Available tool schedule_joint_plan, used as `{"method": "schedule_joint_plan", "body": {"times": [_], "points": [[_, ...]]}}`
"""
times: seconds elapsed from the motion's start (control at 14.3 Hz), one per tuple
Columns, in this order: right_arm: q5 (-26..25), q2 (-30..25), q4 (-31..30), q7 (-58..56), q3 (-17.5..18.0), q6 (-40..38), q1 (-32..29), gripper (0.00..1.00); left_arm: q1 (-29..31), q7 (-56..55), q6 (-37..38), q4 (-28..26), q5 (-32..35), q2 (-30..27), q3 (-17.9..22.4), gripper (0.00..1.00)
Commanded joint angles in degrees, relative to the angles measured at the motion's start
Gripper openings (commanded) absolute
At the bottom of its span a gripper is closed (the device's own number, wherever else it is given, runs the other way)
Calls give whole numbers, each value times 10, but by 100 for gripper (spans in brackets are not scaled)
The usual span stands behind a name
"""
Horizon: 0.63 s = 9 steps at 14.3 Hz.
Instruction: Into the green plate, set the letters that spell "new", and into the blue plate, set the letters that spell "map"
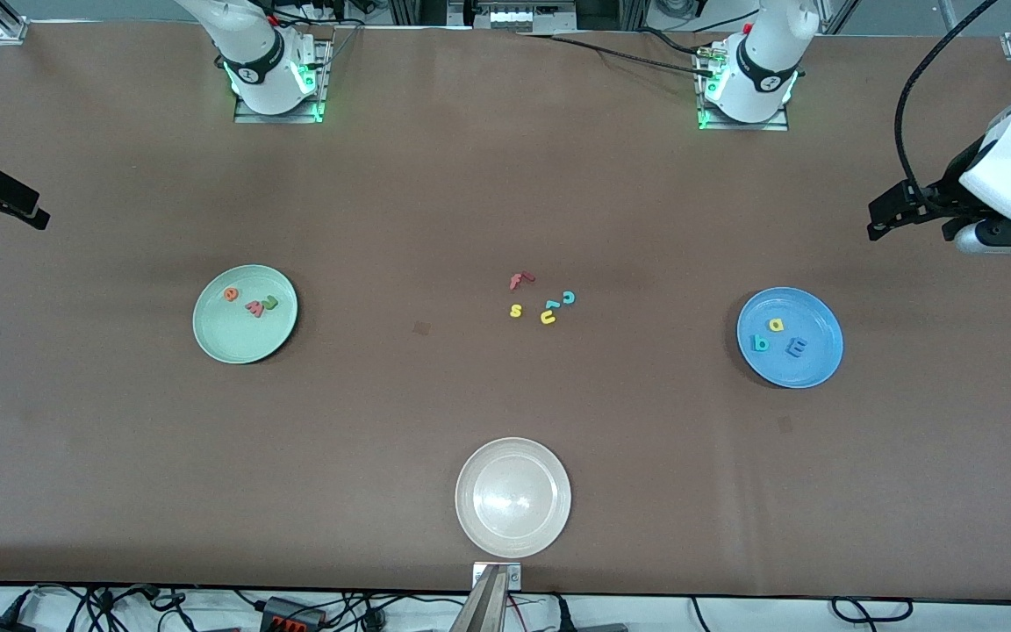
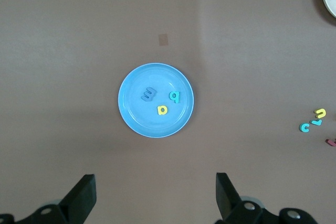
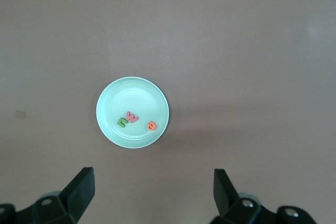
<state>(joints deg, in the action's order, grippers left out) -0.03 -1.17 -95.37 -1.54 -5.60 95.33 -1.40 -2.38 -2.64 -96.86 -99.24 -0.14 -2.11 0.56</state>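
Observation:
The green plate (image 1: 233,347) (image 3: 126,90) lies toward the right arm's end and holds the orange e (image 1: 230,294) (image 3: 151,126), pink w (image 1: 254,307) (image 3: 132,117) and olive n (image 1: 270,303) (image 3: 122,122). The blue plate (image 1: 808,369) (image 2: 152,127) lies toward the left arm's end with the yellow a (image 1: 776,325) (image 2: 162,109), teal p (image 1: 760,343) (image 2: 174,96) and blue m (image 1: 796,348) (image 2: 148,95) in it. My left gripper (image 1: 876,221) (image 2: 156,182) hangs open and empty over bare table beside the blue plate. My right gripper (image 1: 39,217) (image 3: 153,178) hangs open and empty over bare table beside the green plate.
Loose letters lie mid-table between the plates: a red f (image 1: 519,281), yellow s (image 1: 516,310), yellow u (image 1: 548,317) and teal c (image 1: 569,298). A whitish-beige plate (image 1: 512,535) sits near the table edge closest to the front camera.

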Motion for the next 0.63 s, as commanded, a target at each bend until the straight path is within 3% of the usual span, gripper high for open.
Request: {"method": "schedule_joint_plan", "body": {"times": [0.0, 0.56], "points": [[-9, -5, -3, 4, 5, 0, -4, 100, -3, 14, 9, 7, -14, -1, 4, 100], [-9, -5, -3, 5, 4, -2, -4, 100, -5, 15, 10, 9, -7, -3, 2, 100]]}}
